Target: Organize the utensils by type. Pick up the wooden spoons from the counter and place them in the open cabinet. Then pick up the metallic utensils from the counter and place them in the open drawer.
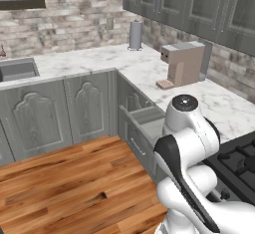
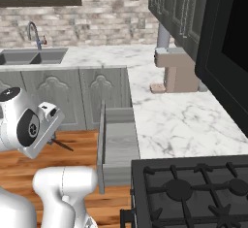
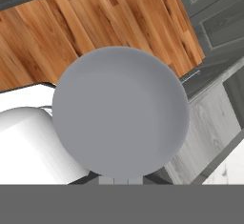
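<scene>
A metal spoon is held in my gripper (image 2: 52, 136), which is shut on it. Its round grey bowl (image 3: 120, 111) looms large right in front of the hand camera and covers the fingertips. The dark slim handle (image 2: 62, 145) pokes out below the hand in the right base view. My hand hangs over the wooden floor, left of the open drawer (image 2: 118, 142), whose grey inside (image 3: 204, 137) appears to the right of the bowl. The drawer (image 1: 147, 120) stands pulled out under the marble counter (image 2: 169, 118). The wooden spoons and the open cabinet are out of view.
A tan coffee machine (image 1: 183, 63) (image 2: 177, 69) and a grey roll (image 1: 135, 35) stand on the counter. A sink (image 2: 31, 56) lies at the left, a black stove (image 2: 193, 188) at the near right. A black box (image 2: 227, 52) hangs at the right.
</scene>
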Motion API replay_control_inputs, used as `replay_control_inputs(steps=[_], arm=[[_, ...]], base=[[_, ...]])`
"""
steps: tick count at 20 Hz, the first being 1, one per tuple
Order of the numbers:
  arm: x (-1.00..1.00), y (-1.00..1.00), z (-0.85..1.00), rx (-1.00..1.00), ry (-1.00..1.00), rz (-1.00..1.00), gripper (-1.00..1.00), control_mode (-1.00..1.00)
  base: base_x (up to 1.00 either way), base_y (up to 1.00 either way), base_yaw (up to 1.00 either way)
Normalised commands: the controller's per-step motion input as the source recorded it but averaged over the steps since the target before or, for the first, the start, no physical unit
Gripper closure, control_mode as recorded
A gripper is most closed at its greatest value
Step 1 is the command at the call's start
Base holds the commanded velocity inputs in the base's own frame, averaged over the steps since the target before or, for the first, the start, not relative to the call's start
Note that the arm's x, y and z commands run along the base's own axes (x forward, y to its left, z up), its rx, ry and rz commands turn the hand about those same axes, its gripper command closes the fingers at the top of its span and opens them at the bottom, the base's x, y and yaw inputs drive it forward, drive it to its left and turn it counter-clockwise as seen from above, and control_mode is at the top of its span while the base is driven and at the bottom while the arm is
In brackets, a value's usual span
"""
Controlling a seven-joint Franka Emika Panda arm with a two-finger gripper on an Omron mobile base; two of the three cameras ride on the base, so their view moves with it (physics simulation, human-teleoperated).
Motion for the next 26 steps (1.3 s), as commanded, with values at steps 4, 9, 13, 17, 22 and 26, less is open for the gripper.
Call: replay_control_inputs(steps=[4,9,13,17,22,26], arm=[[0.24,-0.16,0.0,0.06,0.05,-0.06,1.0,-1.0],[0.54,-0.18,0.03,0.09,0.21,-0.32,1.0,-1.0],[0.59,-0.2,0.02,0.07,0.19,-0.32,1.0,-1.0],[0.72,-0.28,-0.04,0.0,0.08,-0.3,1.0,-1.0],[0.64,-0.3,-0.25,0.0,0.0,-0.25,1.0,-1.0],[0.65,-0.18,-0.45,-0.03,-0.01,-0.25,1.0,-1.0]], base=[[0.0,-0.05,0.0],[0.0,0.0,0.0],[0.0,0.0,0.0],[0.0,0.0,0.0],[0.0,0.0,0.0],[0.0,0.0,0.0]])
